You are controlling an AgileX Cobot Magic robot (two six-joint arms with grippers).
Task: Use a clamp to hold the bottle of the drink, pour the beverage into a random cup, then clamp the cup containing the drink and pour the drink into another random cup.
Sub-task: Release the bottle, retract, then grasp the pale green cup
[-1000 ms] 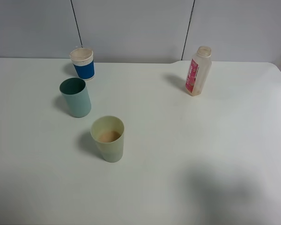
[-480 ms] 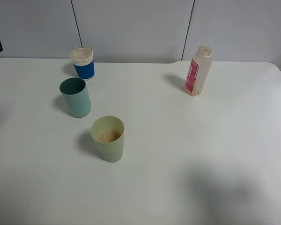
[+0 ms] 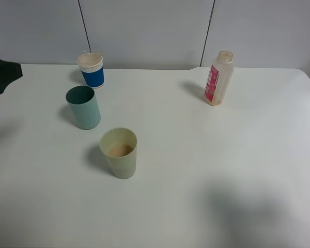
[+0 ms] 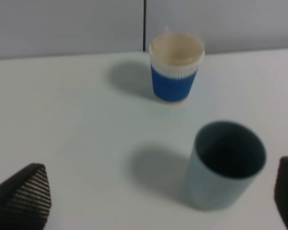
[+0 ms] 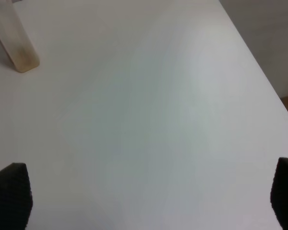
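We see left fingers (image 4: 24,196) released, empty, teal cup (image 4: 225,165) ahead, untouched; right fingers (image 5: 9,196) released, bottle (image 5: 12,40) well apart; filled yellow-green cup (image 3: 119,152) stands apart.

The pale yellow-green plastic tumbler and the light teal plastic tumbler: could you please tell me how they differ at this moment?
The pale yellow-green plastic tumbler holds a little peach-tan liquid at its bottom; the light teal plastic tumbler shows only its dark green inside. In the exterior view the yellow-green one stands nearer the camera, and the teal one stands farther back. Both stand upright and are tapered.
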